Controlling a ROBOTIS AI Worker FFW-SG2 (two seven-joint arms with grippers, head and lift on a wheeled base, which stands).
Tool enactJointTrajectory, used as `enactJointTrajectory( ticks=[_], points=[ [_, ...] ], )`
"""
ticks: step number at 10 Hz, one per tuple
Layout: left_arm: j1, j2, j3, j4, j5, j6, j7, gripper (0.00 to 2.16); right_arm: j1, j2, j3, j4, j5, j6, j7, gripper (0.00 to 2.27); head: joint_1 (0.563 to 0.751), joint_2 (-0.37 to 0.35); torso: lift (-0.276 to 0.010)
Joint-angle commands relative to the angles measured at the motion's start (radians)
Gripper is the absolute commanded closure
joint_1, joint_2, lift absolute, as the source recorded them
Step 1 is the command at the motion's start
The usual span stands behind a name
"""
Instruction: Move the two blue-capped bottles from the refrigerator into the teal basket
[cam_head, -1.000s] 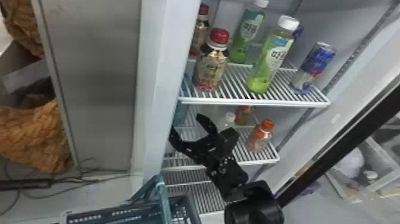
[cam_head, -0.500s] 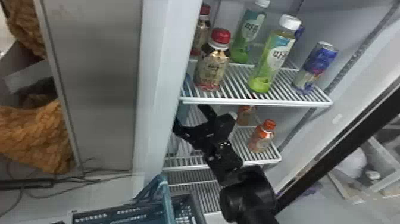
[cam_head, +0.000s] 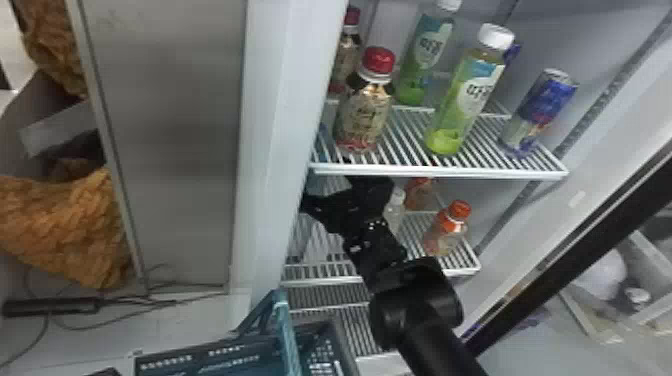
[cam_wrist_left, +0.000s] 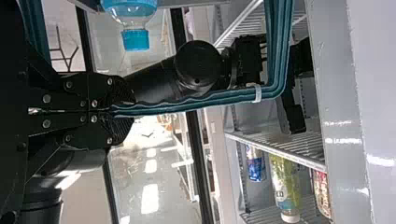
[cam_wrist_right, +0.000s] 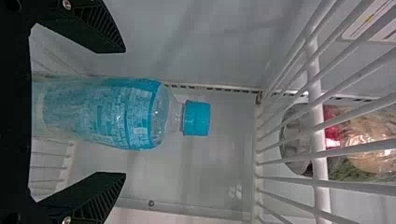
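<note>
In the head view my right gripper (cam_head: 327, 190) is inside the refrigerator, just under the upper shelf at its left side. From the right wrist, the right gripper (cam_wrist_right: 124, 112) stands open, its fingers on either side of a blue-capped bottle (cam_wrist_right: 126, 114), with gaps between them and it. The head view has the teal basket (cam_head: 287, 335) at the bottom edge, below the shelves. My left gripper (cam_wrist_left: 122, 112) is closed beside the basket's teal handle (cam_wrist_left: 187, 102). Past that handle, another blue-capped bottle (cam_wrist_left: 136, 40) shows partly; what it rests on cannot be told.
The upper shelf (cam_head: 440, 172) holds red-capped bottles (cam_head: 365, 110), green bottles (cam_head: 467, 95) and a blue can (cam_head: 540, 112). Orange-capped bottles (cam_head: 446, 232) stand on the shelf below. The white door-side frame (cam_head: 270, 150) is close to the right gripper's left.
My right gripper has moved up and farther in beneath the upper shelf, now more hidden by it. The basket has shifted slightly right and up in the head view.
</note>
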Motion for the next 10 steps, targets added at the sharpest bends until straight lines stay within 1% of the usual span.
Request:
enactJointTrajectory(
  ticks=[1, 2, 3, 5, 10],
  points=[
    [-0.003, -0.002, 0.0, 0.003, 0.0, -0.001, 0.0, 1.16, -0.023, -0.001, 0.022, 0.021, -0.01, 0.008, -0.009, 0.06, 0.695, -0.32, -0.164],
    [-0.005, -0.002, -0.001, 0.003, 0.0, -0.001, 0.0, 1.16, -0.035, -0.002, 0.036, 0.026, -0.008, 0.016, -0.016, 0.08, 0.695, -0.316, -0.164],
    [-0.008, -0.002, -0.003, 0.005, 0.001, -0.001, 0.0, 1.16, -0.043, -0.002, 0.041, 0.028, -0.01, 0.03, -0.019, 0.17, 0.695, -0.31, -0.164],
    [-0.008, -0.002, -0.003, 0.007, 0.003, -0.001, 0.0, 1.16, -0.052, -0.004, 0.053, 0.026, -0.013, 0.045, -0.027, 0.63, 0.695, -0.303, -0.164],
    [-0.003, 0.006, -0.005, 0.007, 0.011, -0.004, -0.002, 1.16, -0.038, -0.01, 0.045, 0.021, -0.001, 0.008, -0.03, 0.64, 0.695, -0.305, -0.164]
  ],
)
